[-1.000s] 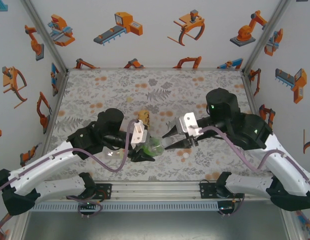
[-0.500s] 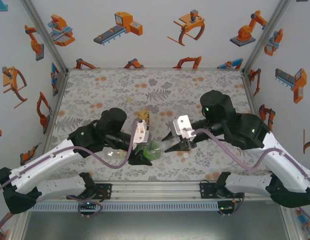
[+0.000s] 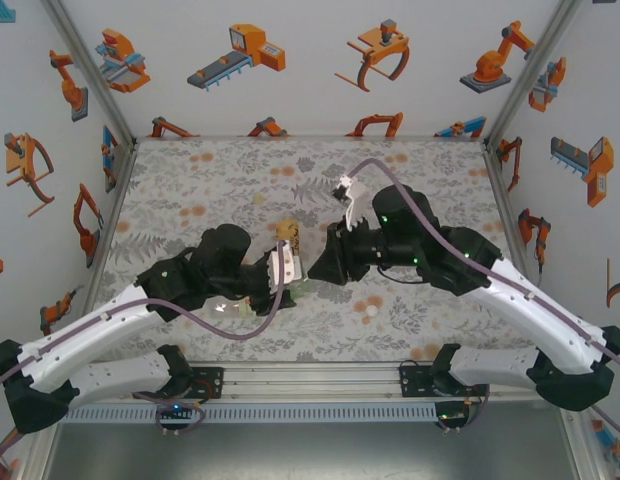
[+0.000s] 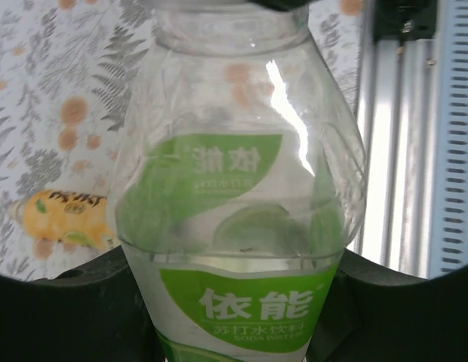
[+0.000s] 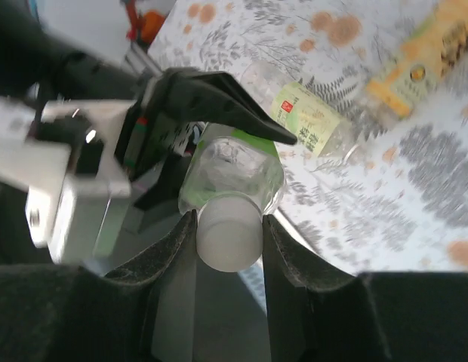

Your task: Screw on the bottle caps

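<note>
Near the front middle of the table (image 3: 190,190), the left gripper (image 4: 241,317) is clamped round the green-label bottle (image 4: 241,188). Its dark fingers (image 4: 75,317) are cut off at the bottom of the frame. The right gripper (image 5: 229,226) pinches a white cap (image 5: 230,240) set against that bottle's mouth; whether the threads have caught cannot be told. In the top view the two wrists overlap them, so little can be made out. Close by lies the pale-label bottle (image 5: 309,124), one end behind a left finger. Farther off lies the yellow-orange bottle (image 3: 287,235), blurred in the right wrist view.

The green-label bottle (image 4: 241,226) is cut off at its base; the yellow-orange bottle (image 5: 419,64) looks blurred.
</note>
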`<state>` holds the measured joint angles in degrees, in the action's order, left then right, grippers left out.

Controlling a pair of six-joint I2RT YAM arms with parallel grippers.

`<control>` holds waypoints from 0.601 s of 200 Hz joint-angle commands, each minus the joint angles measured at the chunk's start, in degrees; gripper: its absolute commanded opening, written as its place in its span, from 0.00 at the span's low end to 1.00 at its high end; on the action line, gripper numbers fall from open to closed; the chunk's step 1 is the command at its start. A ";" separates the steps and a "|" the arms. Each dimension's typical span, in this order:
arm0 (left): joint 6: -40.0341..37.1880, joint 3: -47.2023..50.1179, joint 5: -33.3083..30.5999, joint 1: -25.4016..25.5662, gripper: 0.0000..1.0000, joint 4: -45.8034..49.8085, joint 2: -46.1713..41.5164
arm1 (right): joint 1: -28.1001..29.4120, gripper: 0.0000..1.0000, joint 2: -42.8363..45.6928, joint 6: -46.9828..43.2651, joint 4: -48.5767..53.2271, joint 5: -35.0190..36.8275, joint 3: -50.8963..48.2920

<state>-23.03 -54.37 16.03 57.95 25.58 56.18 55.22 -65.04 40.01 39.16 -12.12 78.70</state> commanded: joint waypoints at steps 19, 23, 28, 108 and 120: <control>-2.01 0.84 -5.71 0.29 0.00 -17.20 0.24 | -0.67 0.00 0.96 34.66 -5.94 6.51 -10.19; -2.23 0.78 -5.54 0.32 0.00 -17.12 0.32 | -0.80 0.00 0.92 34.58 -5.87 6.69 -10.09; -2.35 0.53 -5.28 0.28 0.00 -16.93 0.65 | -0.89 0.00 0.73 33.87 -5.30 6.88 -9.70; -1.73 -0.26 1.57 0.31 0.00 -11.67 0.47 | -0.91 0.56 0.78 1.94 -1.71 3.70 4.26; -1.41 0.21 4.37 0.30 0.00 -11.72 -0.37 | -0.91 0.56 1.81 -5.14 -1.51 1.69 5.56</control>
<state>-24.34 -52.56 13.10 57.84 18.22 58.08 54.06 -65.52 52.42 38.79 -5.52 79.94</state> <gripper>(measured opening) 0.532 0.555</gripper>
